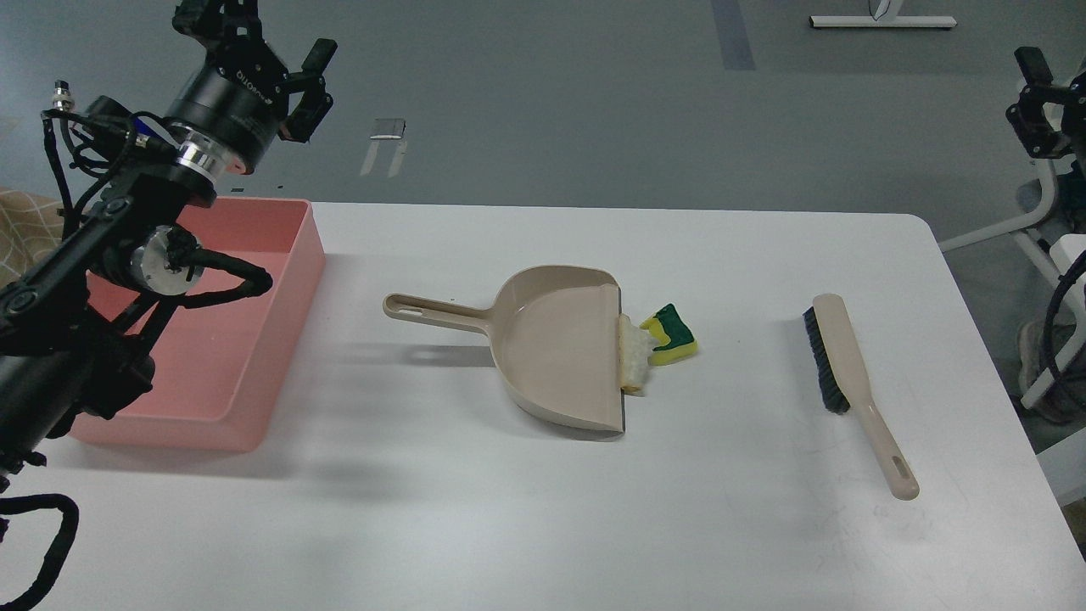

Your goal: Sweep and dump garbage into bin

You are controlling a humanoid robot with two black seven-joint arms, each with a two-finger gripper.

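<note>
The garbage lies mid-table: a whitish foam slice (pixel 631 361) rests against the lip of the beige dustpan (pixel 560 352), and a yellow sponge piece with a green layer (pixel 671 337) touches its right side. The pink bin (pixel 284 280) stands at the table's left. A beige brush with dark bristles (pixel 848 373) lies to the right. My left gripper (pixel 261 38) is raised above the bin's far end, open and empty. A dark part at the right edge looks like my right gripper (pixel 1037 110); its fingers cannot be told apart.
The white table (pixel 526 509) has a rounded far right corner. My left arm's links and cables hang over the bin's left half. A white chair frame (pixel 1048 212) stands off the table's right side.
</note>
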